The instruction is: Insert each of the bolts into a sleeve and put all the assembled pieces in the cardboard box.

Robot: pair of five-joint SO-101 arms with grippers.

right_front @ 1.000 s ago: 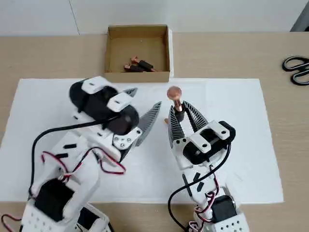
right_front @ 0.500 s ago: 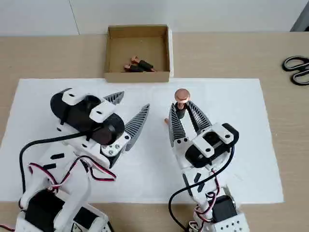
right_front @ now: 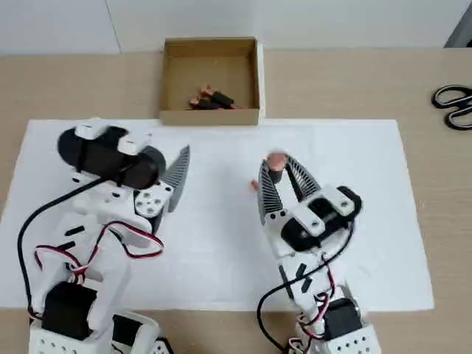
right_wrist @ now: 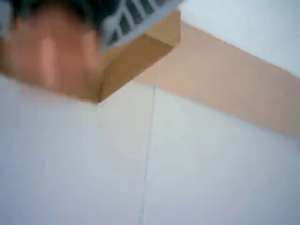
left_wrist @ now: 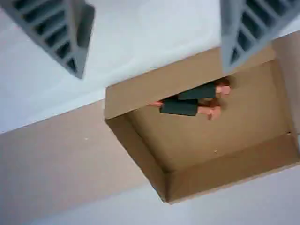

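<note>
Bolt (right_front: 276, 159) with a round copper head, sitting in a dark sleeve (right_front: 276, 175), is pinched by the right gripper (right_front: 277, 165), ribbed grey fingers clamped on it over the white paper sheet (right_front: 354, 221). Left gripper (left_wrist: 153, 68) fingers are spread wide, holding nothing. Cardboard box (right_front: 210, 116) on the wooden counter (right_front: 354, 81) has at least two sleeved bolts (left_wrist: 192, 99) inside.

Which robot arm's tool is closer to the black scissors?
Right. The right tool, holding a copper-coloured bolt, sits nearer the black-handled scissors; the left tool is farther off, beyond it.
</note>
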